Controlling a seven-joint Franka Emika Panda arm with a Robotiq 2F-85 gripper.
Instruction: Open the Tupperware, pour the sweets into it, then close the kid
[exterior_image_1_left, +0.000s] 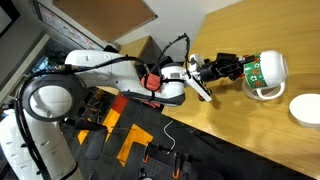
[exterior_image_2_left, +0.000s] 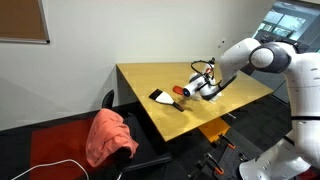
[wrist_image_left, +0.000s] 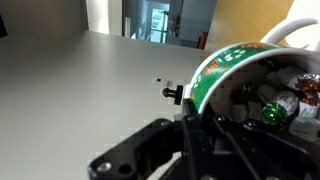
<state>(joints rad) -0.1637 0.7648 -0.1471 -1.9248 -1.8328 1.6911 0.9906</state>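
My gripper (exterior_image_1_left: 238, 68) is shut on a white cup with a green label (exterior_image_1_left: 268, 68) and holds it tipped on its side. The cup's mouth is over a pale open Tupperware box (exterior_image_1_left: 262, 93) on the wooden table. The box's round white lid (exterior_image_1_left: 306, 108) lies apart on the table beside it. In the wrist view the cup (wrist_image_left: 222, 65) fills the right side, and wrapped sweets (wrist_image_left: 270, 105) show inside it. Something white shows behind it. The dark gripper fingers (wrist_image_left: 160, 145) are in front. In an exterior view the gripper (exterior_image_2_left: 207, 84) is above the table's middle.
The yellow wooden table (exterior_image_2_left: 240, 100) also bears a flat black object (exterior_image_2_left: 160, 97) and a small red object (exterior_image_2_left: 180, 91). A chair with a pink cloth (exterior_image_2_left: 108, 135) stands off the table's corner. Black and orange gear (exterior_image_1_left: 120, 140) lies below the table's edge.
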